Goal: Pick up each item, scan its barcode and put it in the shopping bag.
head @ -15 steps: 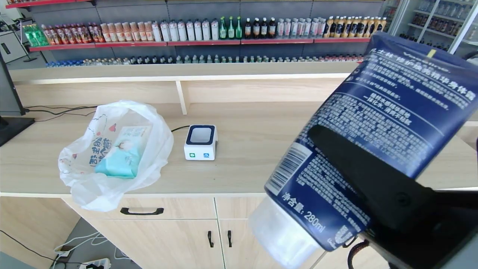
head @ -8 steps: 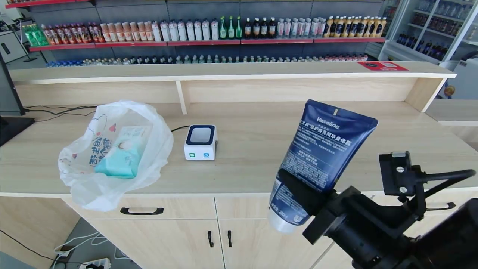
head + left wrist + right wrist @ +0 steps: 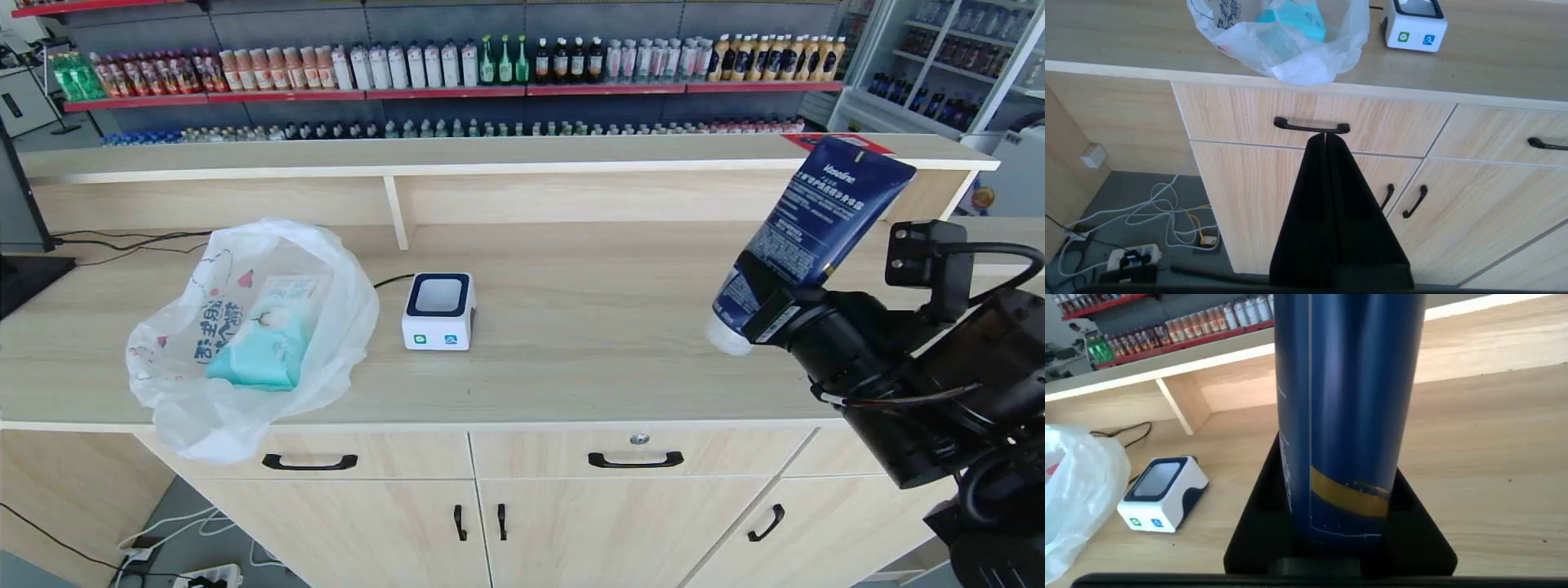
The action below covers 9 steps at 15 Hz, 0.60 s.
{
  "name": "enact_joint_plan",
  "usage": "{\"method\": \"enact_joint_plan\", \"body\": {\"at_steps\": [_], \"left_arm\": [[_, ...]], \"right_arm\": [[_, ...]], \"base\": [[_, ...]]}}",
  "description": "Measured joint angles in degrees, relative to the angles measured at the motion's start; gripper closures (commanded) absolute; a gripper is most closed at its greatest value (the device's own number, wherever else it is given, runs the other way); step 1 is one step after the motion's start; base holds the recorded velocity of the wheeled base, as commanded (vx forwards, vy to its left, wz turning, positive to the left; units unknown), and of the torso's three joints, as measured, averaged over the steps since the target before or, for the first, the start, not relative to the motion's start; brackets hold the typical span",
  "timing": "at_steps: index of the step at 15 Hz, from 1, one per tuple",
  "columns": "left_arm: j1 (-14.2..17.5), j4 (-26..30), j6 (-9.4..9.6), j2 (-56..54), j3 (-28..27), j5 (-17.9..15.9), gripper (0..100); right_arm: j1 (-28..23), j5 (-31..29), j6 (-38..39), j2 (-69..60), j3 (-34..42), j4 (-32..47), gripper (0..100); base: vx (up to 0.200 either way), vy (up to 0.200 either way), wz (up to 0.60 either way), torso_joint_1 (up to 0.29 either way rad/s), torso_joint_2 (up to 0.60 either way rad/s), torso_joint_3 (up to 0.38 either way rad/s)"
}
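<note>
My right claw [image 3: 767, 314] is clamped on the blue tube [image 3: 816, 220] near its cap, tilted above the tabletop's [image 3: 571, 351] right side. The scanner [image 3: 439, 310] sits just beside the shopping bag [image 3: 343, 318]. On the left wrist I see the left claw [image 3: 1324, 143] pressed together, in front of a drawer handle [image 3: 1310, 126]. On the right wrist, the tube stands between the jaws.

My right pincer [image 3: 763, 304] is matte black, with a small white label [image 3: 777, 324] at its base. Behind it come rounded black wrist barrels [image 3: 865, 359] ringed by a thin wire [image 3: 886, 400], a boxy bracket [image 3: 931, 249] with small screws [image 3: 901, 245], and a looping black cable [image 3: 1016, 255]. My left pincer [image 3: 1325, 143] is a black, tapering wedge.
</note>
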Motion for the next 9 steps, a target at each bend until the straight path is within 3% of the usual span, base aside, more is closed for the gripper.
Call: {"method": "enact_joint_plan", "body": {"at_steps": [4,8,9], "left_arm": [[0.00,0.00,0.13,0.00,0.00,0.00,100],[0.00,0.00,0.09,0.00,0.00,0.00,100],[-0.05,0.00,0.09,0.00,0.00,0.00,100]], "right_arm": [[-3.80,0.05,-0.20,-0.24,-0.50,0.13,100],[-4.10,0.00,0.17,-0.04,-0.45,-0.20,100],[-4.13,-0.09,0.38,-0.06,-0.17,0.00,100]], "base": [[-0.200,0.000,0.00,0.013,0.00,-0.004],[0.000,0.000,0.00,0.000,0.00,0.000],[0.000,0.200,0.00,0.022,0.02,0.007]]}}
